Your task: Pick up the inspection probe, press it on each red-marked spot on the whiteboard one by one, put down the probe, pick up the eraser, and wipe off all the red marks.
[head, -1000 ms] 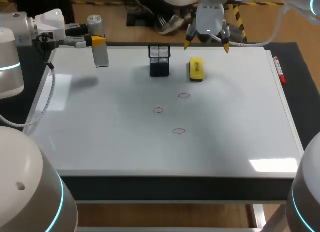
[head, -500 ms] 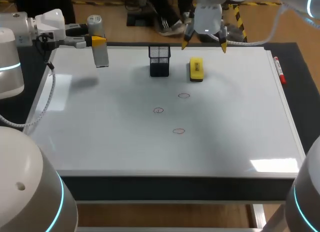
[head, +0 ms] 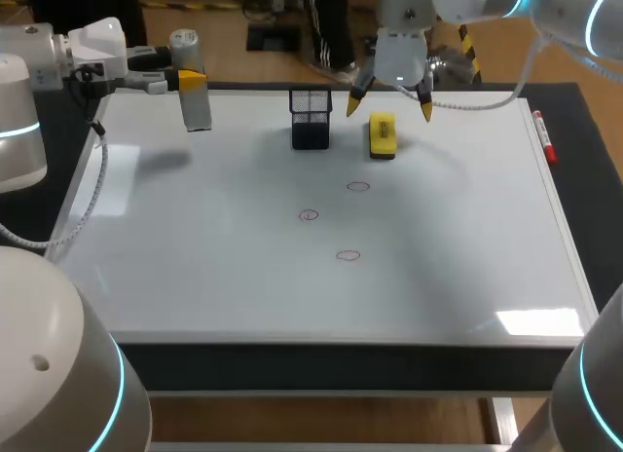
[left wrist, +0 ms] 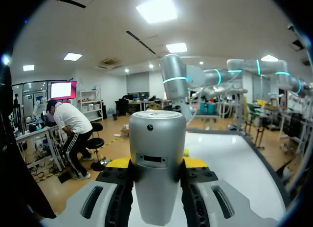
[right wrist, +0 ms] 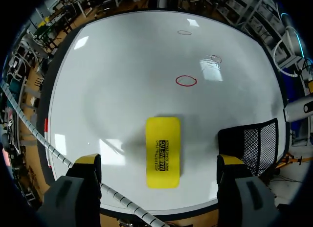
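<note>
Gripping smooth grey cylindrical probe (left wrist: 156, 173); flat yellow eraser (right wrist: 163, 152) on glossy whiteboard (right wrist: 122, 65).

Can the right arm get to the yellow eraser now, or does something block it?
Probably yes. The right gripper is open above the eraser, a finger to each side, with nothing between them. The black mesh holder stands beside the eraser, apart from it.

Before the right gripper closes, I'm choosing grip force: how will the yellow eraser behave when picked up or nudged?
The eraser lies flat and low, so it probably won't tip or roll. On the glossy whiteboard it may slide if one finger touches first. It looks like a rigid block, likely light for the open right gripper.
</note>
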Robot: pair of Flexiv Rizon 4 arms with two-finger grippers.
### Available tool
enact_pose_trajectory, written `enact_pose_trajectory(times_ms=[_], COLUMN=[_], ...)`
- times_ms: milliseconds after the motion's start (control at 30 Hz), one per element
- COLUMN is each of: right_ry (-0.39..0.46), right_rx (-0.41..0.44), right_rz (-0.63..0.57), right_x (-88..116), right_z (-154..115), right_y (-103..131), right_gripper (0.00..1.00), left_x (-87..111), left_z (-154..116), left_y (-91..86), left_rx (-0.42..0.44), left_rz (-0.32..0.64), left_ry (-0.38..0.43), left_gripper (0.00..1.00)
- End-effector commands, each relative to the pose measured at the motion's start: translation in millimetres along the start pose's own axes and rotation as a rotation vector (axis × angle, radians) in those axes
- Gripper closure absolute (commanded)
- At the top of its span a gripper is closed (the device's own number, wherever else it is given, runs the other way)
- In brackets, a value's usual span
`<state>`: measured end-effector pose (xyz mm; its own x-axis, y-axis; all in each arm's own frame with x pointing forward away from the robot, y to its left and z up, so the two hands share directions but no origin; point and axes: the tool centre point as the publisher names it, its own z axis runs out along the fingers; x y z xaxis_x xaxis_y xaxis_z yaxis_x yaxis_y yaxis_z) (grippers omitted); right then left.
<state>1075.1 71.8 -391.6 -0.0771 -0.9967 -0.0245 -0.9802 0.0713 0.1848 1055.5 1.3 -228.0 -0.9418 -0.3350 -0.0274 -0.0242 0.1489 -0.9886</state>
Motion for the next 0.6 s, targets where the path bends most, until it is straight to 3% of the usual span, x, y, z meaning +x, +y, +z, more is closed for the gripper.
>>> enact_pose_trajectory(times_ms=[33,600], right_ry=[0.01,-0.021], right_rx=[-0.03,-0.07], right_rz=[-0.013,-0.036], right_x=[-4.2,-8.6], right_z=[6.6,31.0], right_y=[-7.4,-3.5], right_gripper=[0.0,0.0], left_x=[0.1,0.1], left_z=[-0.4,-0.4], left_y=[-0.7,-0.7], left_rx=[0.001,0.001], left_rz=[0.001,0.001], left_ry=[-0.001,-0.001], left_gripper=[1.0,1.0])
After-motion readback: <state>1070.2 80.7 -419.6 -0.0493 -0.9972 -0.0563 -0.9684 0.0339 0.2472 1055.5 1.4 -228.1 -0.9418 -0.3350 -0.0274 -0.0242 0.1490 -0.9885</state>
